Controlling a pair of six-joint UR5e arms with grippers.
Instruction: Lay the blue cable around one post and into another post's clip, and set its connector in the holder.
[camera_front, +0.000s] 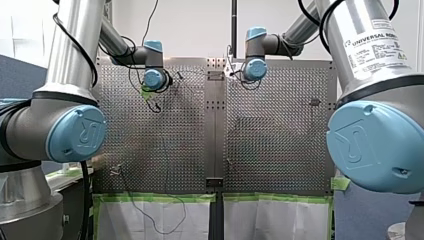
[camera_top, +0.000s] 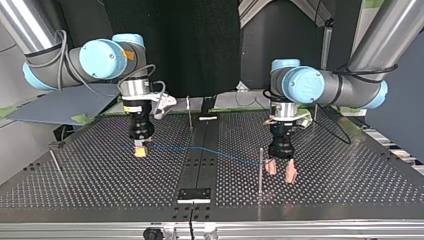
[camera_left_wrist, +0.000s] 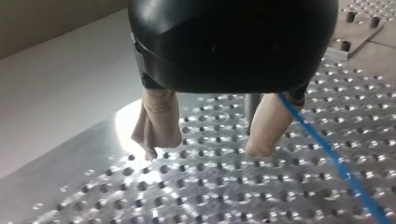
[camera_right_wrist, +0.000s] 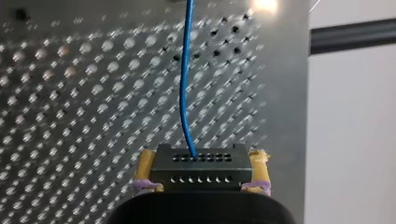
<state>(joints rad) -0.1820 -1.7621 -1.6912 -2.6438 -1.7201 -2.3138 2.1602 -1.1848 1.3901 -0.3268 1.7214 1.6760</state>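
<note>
My right gripper is shut on a black connector, its yellow pads pressed against both sides. From the connector a blue cable runs ahead over the perforated plate. In the top view the right gripper hovers low at the left. The blue cable stretches from it to a thin upright post. My left gripper stands open just right of that post, holding nothing. In the left wrist view the beige fingers are spread apart, the post shows between them, and the cable passes beside one finger.
A second post stands at the far middle of the top view and a third at its left. A black block sits on the centre strip near the front edge. Loose black wires hang over the table's near edge in the front view.
</note>
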